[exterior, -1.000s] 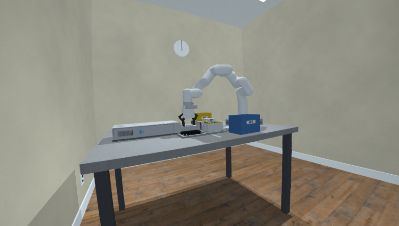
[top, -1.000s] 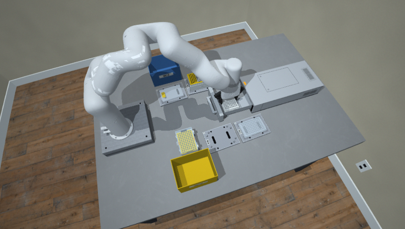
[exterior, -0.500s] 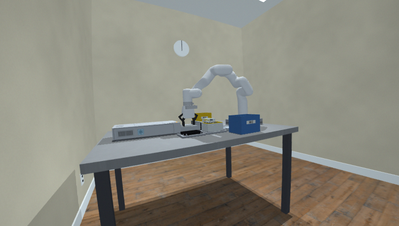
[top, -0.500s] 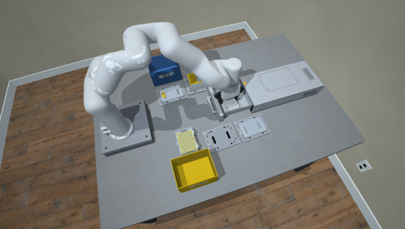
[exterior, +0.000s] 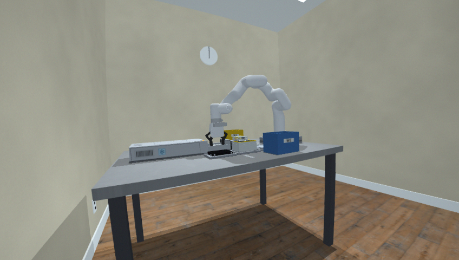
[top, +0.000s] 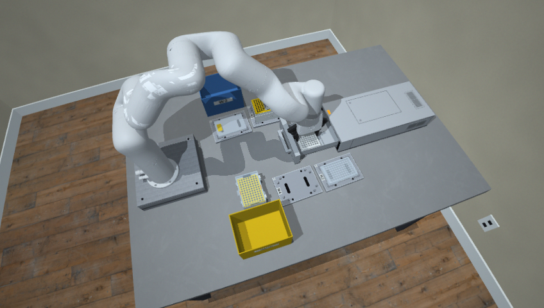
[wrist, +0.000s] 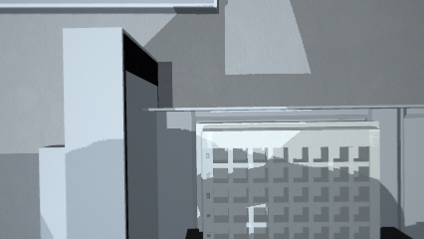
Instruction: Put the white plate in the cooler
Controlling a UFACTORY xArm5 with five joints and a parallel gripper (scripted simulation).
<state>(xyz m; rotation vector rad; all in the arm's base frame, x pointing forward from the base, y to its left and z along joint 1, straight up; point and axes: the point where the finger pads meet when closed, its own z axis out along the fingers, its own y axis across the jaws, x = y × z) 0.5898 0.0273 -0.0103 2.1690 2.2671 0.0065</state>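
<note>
The white well plate (top: pixel 308 142) has no lid and sits between my gripper's fingers (top: pixel 305 136) over the open drawer (top: pixel 312 149) of the grey cooler CD (top: pixel 382 112). My gripper is shut on the plate. In the wrist view the plate (wrist: pixel 290 180) fills the lower right, with the drawer's tall front wall (wrist: pixel 95 134) to its left. From the side my gripper (exterior: pixel 215 141) hangs just above the drawer (exterior: pixel 219 153). I cannot tell whether the plate touches the drawer floor. The cooler's orange lamp (top: pixel 328 111) is lit.
An empty nest with two slots (top: pixel 296 185) lies in front of the drawer. Beside it is a nest holding a lidded clear plate (top: pixel 339 171). A yellow tip rack (top: pixel 250 189), a yellow bin (top: pixel 260 228), a blue bin (top: pixel 221 95), another nest (top: pixel 230 127) and a yellow rack (top: pixel 260 108) stand around.
</note>
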